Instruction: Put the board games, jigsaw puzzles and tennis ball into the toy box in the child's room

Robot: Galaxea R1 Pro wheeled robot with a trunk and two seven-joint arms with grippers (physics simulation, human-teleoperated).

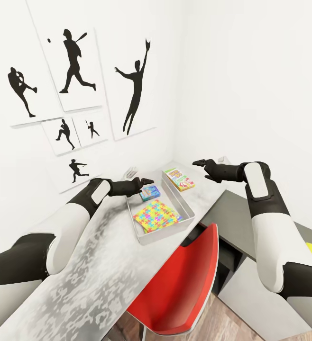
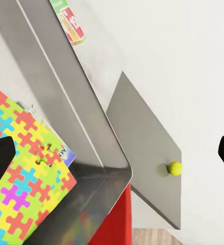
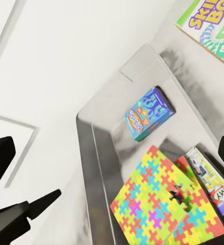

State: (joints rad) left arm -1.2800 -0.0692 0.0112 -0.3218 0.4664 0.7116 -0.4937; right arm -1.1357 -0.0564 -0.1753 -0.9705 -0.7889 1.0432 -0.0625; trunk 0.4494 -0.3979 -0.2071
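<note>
Worktop (image 1: 104,265): white, toy box (image 1: 139,222) long axis toward the wall.
Puzzles (image 1: 157,216): flat inside.
Left tool (image 1: 145,181): apart, empty.
Right tool (image 1: 197,163): apart, empty.

The white table (image 1: 104,265) carries the grey toy box (image 1: 187,220) near its far corner. Just beyond the box lies the Skip-Bo game (image 1: 179,179). The tennis ball (image 1: 311,249) rests on the lower grey surface (image 1: 241,218) right of the box.

The orange-green board game (image 3: 207,28) reads "SKIP BO"; the white-green game (image 3: 212,182) shows "MY".
</note>
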